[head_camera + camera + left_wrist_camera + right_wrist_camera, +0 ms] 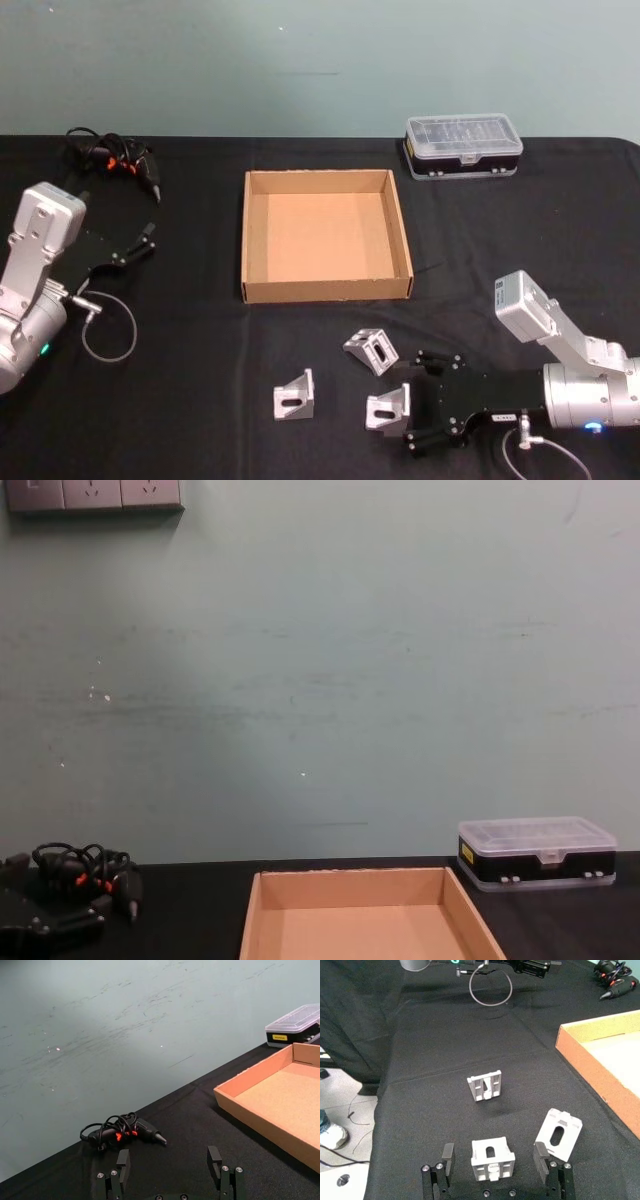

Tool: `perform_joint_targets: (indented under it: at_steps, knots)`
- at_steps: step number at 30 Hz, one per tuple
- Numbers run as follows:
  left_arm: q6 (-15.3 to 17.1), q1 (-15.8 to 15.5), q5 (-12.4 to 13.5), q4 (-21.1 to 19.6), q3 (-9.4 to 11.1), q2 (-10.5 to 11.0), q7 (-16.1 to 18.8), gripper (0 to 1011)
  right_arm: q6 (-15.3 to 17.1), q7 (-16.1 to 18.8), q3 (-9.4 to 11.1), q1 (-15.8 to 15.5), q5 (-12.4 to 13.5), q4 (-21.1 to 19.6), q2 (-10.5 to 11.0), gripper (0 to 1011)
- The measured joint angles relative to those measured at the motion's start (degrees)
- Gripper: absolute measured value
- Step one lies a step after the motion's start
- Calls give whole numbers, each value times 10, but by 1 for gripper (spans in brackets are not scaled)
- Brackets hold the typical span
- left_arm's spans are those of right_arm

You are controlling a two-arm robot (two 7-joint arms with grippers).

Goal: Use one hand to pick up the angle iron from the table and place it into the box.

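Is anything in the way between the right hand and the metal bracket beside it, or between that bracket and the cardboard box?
Nothing separates the right hand from the angle iron: its open fingers flank it. Toward the box, a second angle iron lies on the table roughly in line, so lifting over it seems wise.

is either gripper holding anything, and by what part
Nothing is held. The right gripper is open around one angle iron; the left gripper is open and empty.
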Motion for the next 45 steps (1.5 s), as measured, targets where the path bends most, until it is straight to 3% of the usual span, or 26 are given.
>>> perform_joint_targets:
  at_steps: [33, 45]
  knots:
    - [0, 0, 0, 0, 0, 0, 0, 1011, 0, -5, -6, 3, -2, -2, 1, 997]
    - [0, 0, 0, 0, 0, 0, 0, 1011, 0, -3, -8, 3, -4, -4, 2, 681]
